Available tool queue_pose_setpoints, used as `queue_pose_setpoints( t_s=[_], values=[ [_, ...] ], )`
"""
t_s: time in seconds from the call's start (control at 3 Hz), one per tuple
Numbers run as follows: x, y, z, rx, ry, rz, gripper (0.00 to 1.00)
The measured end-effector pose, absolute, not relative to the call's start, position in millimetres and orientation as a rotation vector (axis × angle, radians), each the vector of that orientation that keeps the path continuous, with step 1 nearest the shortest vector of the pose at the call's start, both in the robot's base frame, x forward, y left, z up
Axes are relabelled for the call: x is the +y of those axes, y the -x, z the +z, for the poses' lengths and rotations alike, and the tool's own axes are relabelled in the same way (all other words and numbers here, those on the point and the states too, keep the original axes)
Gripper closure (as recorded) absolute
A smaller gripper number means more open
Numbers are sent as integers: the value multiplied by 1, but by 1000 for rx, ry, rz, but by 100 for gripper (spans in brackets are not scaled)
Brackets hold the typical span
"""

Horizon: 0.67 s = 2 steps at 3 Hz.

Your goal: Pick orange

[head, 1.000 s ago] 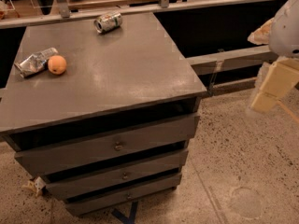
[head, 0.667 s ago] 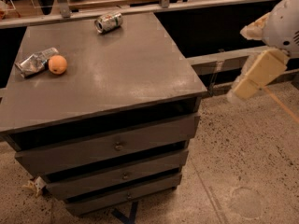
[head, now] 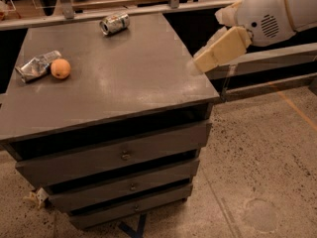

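Note:
The orange point(head: 60, 68) is a small round fruit lying on the grey cabinet top point(head: 133, 78) near its left edge. It touches a crumpled silver foil bag point(head: 36, 66) on its left. My gripper point(head: 201, 62) hangs over the cabinet's right edge, far to the right of the orange, on the white arm point(head: 270, 11) that reaches in from the upper right. It holds nothing that I can see.
A silver-green drink can point(head: 114, 23) lies on its side at the back of the cabinet top. The cabinet has three drawers point(head: 124, 155) below. A rail and dark shelving point(head: 148, 6) run behind it. Speckled floor point(head: 262, 172) lies to the right.
The arm has swung left and the gripper has moved from off the cabinet's right side to over its right edge. The orange, bag and can have not moved.

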State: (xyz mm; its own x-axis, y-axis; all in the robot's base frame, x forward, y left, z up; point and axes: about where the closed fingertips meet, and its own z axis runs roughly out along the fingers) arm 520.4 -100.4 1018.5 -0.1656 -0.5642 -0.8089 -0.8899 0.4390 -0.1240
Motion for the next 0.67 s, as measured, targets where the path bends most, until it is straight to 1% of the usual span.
queue_pose_setpoints(
  t_s=[0.67],
  values=[
    [-81, -521, 1001, 1842, 1243, 549, 0]
  ],
)
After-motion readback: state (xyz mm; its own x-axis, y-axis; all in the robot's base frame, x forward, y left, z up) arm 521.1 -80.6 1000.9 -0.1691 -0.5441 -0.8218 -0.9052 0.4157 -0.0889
